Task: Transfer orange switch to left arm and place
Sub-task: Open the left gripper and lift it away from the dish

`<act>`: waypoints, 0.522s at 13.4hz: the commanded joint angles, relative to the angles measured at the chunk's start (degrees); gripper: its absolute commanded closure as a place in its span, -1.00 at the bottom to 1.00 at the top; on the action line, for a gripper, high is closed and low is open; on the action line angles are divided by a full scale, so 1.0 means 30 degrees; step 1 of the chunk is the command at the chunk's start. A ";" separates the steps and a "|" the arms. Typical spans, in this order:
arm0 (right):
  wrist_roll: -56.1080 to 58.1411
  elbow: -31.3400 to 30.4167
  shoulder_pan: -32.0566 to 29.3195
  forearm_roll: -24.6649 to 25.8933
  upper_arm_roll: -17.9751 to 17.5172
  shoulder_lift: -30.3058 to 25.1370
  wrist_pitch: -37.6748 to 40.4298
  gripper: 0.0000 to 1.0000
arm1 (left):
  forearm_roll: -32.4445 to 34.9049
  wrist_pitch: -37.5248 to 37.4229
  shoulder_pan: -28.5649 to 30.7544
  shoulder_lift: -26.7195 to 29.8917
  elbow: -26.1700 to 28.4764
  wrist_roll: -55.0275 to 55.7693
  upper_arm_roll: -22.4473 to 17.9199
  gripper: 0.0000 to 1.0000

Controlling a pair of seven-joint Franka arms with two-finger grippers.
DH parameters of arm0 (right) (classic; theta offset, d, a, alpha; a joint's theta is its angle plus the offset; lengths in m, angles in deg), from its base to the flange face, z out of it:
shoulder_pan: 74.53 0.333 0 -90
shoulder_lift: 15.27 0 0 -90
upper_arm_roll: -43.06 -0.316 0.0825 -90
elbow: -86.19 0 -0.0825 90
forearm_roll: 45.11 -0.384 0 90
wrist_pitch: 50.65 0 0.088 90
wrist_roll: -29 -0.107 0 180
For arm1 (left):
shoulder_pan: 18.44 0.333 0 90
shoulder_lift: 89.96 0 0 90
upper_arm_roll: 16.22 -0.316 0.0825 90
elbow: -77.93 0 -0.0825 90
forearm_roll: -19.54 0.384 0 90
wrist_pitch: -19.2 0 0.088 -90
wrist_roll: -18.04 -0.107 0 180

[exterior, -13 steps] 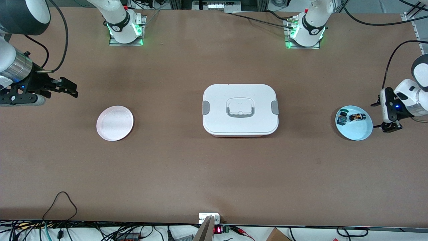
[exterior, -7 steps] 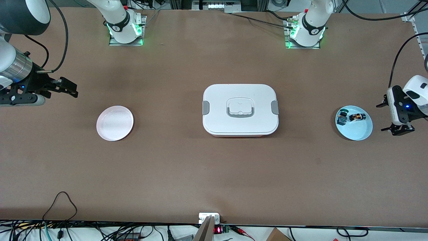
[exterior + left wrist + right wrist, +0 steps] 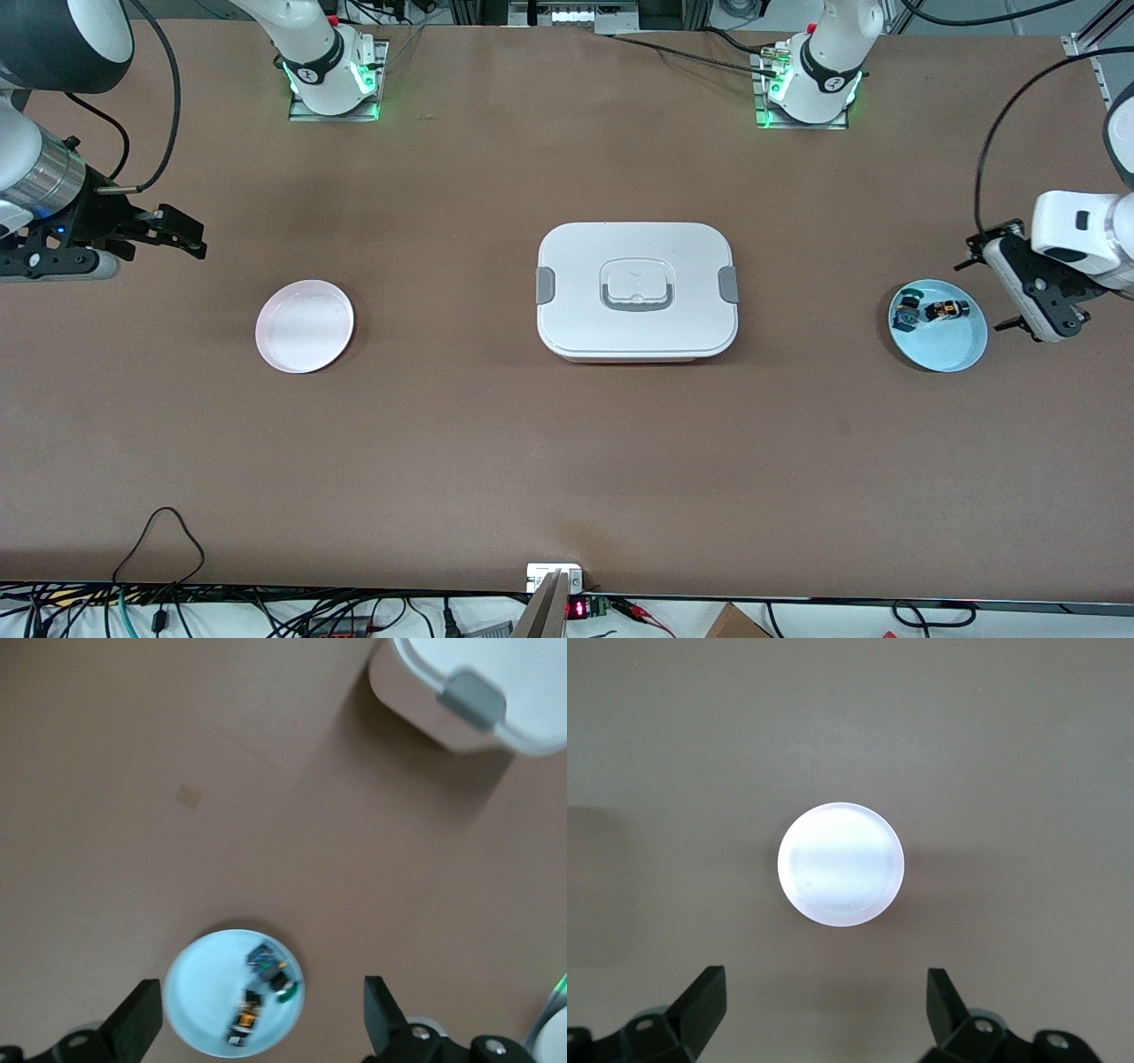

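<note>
The orange switch [image 3: 946,310] lies in a light blue plate [image 3: 955,352] at the left arm's end of the table, beside a similar switch with green and blue parts [image 3: 905,308]. My left gripper [image 3: 978,296] hangs open above that plate's edge. In the left wrist view the orange switch [image 3: 245,1020] and the plate [image 3: 199,992] sit between the open fingers of the left gripper [image 3: 261,999]. The white box [image 3: 636,288] stands mid-table. My right gripper [image 3: 197,237] waits open and empty above the table at the right arm's end; the right wrist view shows it [image 3: 824,992] too.
A pale pink empty plate [image 3: 304,325] lies toward the right arm's end, and shows in the right wrist view [image 3: 841,864]. The box's corner with a grey clip [image 3: 474,698] shows in the left wrist view. Cables run along the table edge nearest the front camera.
My left gripper has swung round and tilted, its fingers now over the blue plate's edge instead of beside the plate. The right arm has not moved.
</note>
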 commanded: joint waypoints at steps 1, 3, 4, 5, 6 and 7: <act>-0.0203 -0.0403 -0.0130 -0.0315 0.0011 -0.0353 -0.0246 -1.00 | -0.0055 -0.0731 -0.1169 0.0573 -0.0056 0.5480 -0.0715 -1.00; -0.0232 -0.0403 -0.0159 -0.0315 0.0011 -0.0353 -0.0246 -1.00 | -0.0055 -0.0790 -0.2281 0.0632 -0.0056 0.8765 -0.1475 -1.00; -0.0232 -0.0403 -0.0159 -0.0315 0.0040 -0.0353 -0.0246 -1.00 | -0.0084 -0.1255 -0.2808 0.0632 -0.0085 1.0435 -0.1943 -1.00; -0.0232 -0.0403 -0.0159 -0.0315 0.0041 -0.0324 -0.0246 -1.00 | -0.0084 -0.1839 -0.3423 0.0719 -0.0085 1.2308 -0.2441 -1.00; -0.0232 -0.0403 -0.0159 -0.0315 0.0041 -0.0324 -0.0246 -1.00 | -0.0055 -0.2483 -0.4067 0.0894 -0.0085 1.4560 -0.2881 -1.00; -0.0232 -0.0403 -0.0159 -0.0315 0.0041 -0.0324 -0.0246 -1.00 | -0.0026 -0.2780 -0.4363 0.0983 -0.0085 1.5888 -0.2915 -1.00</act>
